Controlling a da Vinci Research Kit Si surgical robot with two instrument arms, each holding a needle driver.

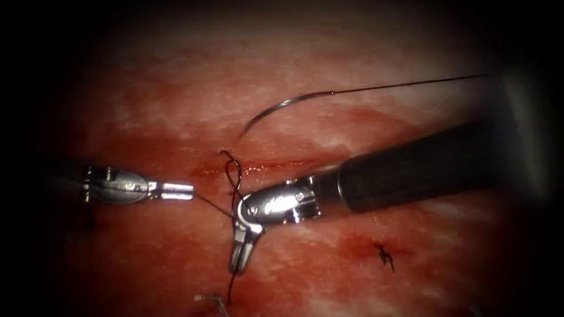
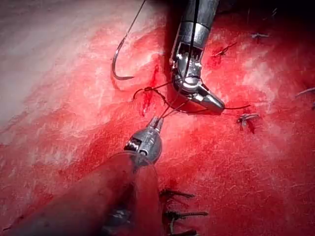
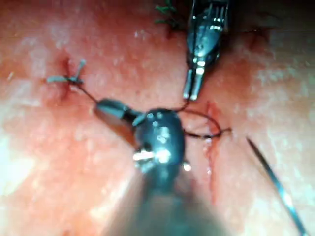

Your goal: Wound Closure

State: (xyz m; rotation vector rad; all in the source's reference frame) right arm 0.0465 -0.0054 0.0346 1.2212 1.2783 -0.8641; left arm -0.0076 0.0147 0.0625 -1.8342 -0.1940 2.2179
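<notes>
The tissue is pale pink at its far edge and wet with red fluid through its middle; the cut runs as a short, dark red, glistening line across the centre of the tissue.

The needle lies free on the tissue beyond the cut, toward the far edge; it is a thin, dark, evenly curved arc, with its point toward the cut and not in the tissue; neither tool holds it. From its blunt end the thread runs straight toward the right edge of the tissue.

A second run of thread rises from the cut as a narrow dark loop, then passes down beside the right tool; its jaws point toward the near edge and lie close together, with a strand running on beyond their tips; whether they clamp that strand cannot be told.

The left tool lies left of the loop with its jaws closed on a fine strand that leads right to the loop.

A cut end of thread stands in the tissue nearer the right edge; knotted stitches sit along the near part of the tissue in the left wrist view.
</notes>
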